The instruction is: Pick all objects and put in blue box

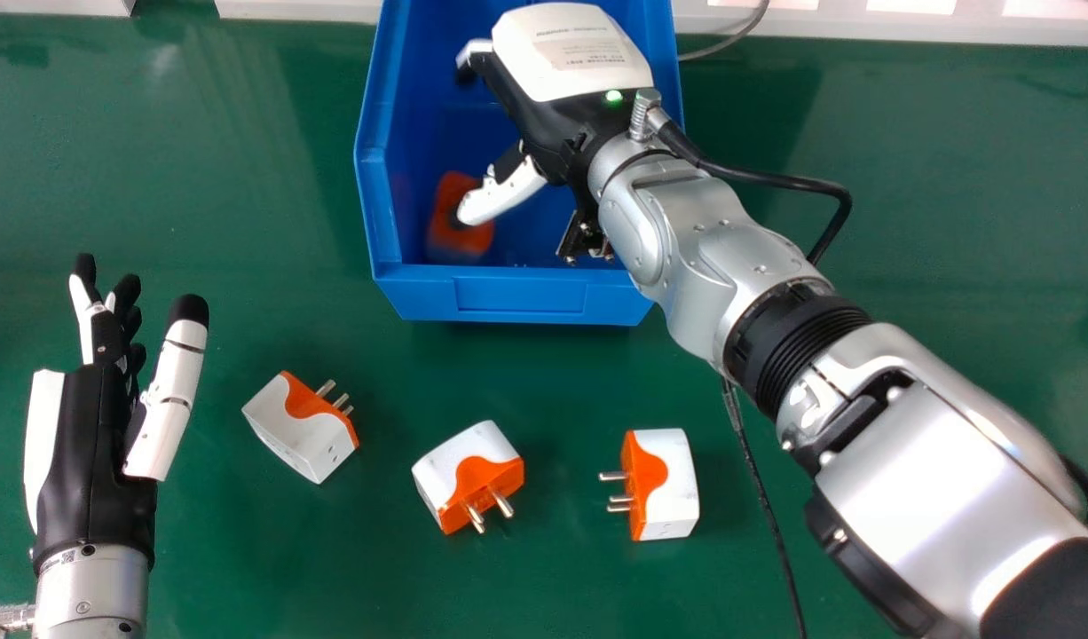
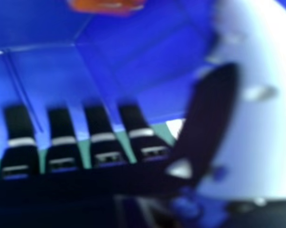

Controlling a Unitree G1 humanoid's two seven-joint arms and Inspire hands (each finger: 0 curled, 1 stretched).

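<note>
Three outside the box: left plug adapter (image 1: 287, 430), middle plug adapter (image 1: 442, 466) and right plug adapter (image 1: 673, 484) lie apart on the worktop (image 1: 544, 581), short of the blue box (image 1: 522, 297).
One inside: an orange block (image 1: 445, 211), probably another plug adapter, sits near the box's left wall, partly behind the robot's thumb (image 1: 500, 193).
Right hand: the robot has it (image 1: 566, 75) over the box, fingers half open and still opening, pinching nothing.
Left hand: it (image 1: 91, 444) is at the left of the head view, fingers extended, thumb apart.
Box wall risk: if the thumb dips low inside, a sideways exit before lifting could catch the wall and drag the box, or nudge the block.
Cable risk: the wrist cable (image 1: 797, 184) bows outward and could snag on the rim if the wrist turns close to it. The thin black cable (image 1: 763, 501) beside the right plug adapter could get trapped in a careless grasp there.
Pin risk: the metal pins (image 1: 486, 513) stick out at differing angles – fingers closing on them rather than the broad body would likely let an adapter twist or drop.
</note>
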